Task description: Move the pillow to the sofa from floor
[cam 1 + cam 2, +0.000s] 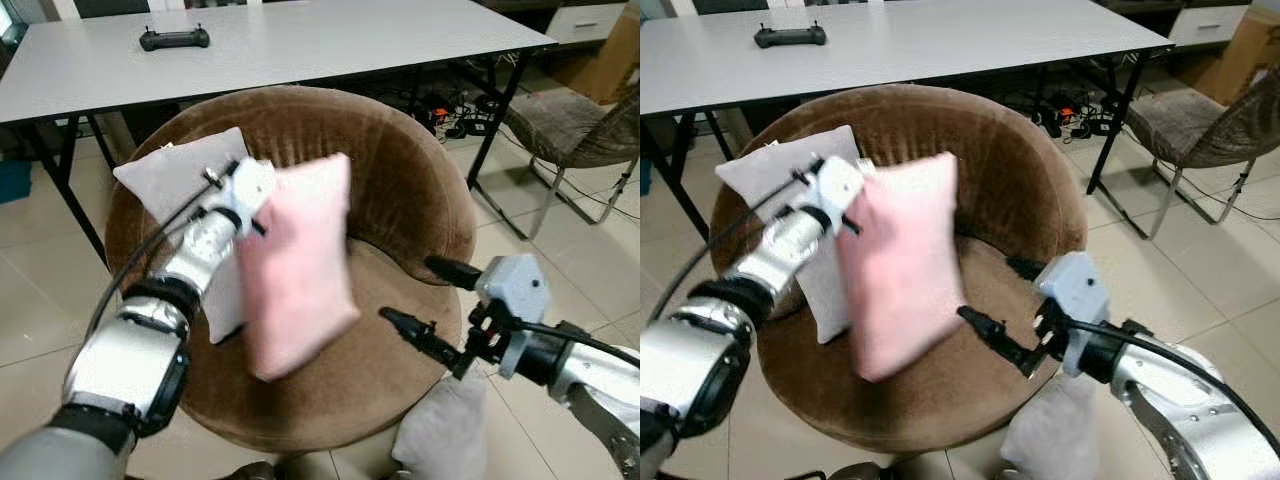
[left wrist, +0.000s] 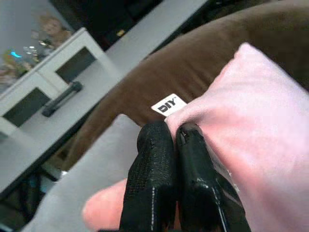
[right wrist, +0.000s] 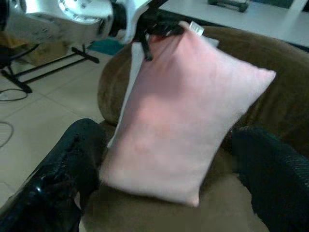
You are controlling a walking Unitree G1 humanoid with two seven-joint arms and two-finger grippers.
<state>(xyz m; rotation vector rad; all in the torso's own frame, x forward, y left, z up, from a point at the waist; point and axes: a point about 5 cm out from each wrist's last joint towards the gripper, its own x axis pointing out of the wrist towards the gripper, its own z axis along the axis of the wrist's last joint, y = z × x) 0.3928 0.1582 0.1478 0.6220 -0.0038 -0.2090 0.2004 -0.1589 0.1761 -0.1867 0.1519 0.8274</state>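
One corner pinch: left gripper (image 2: 176, 140) is clamping the pink pillow (image 1: 295, 265), dangling it over the brown sofa (image 1: 400, 180) for dropping, while right gripper (image 1: 430, 298) is hanging wide apart nearby.

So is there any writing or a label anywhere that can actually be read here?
"DIY" on a small white tag at the corner of the pink pillow, just above the left pincer that pinches that corner.
No other text can be read; the black controller on the table bears none large enough to read.
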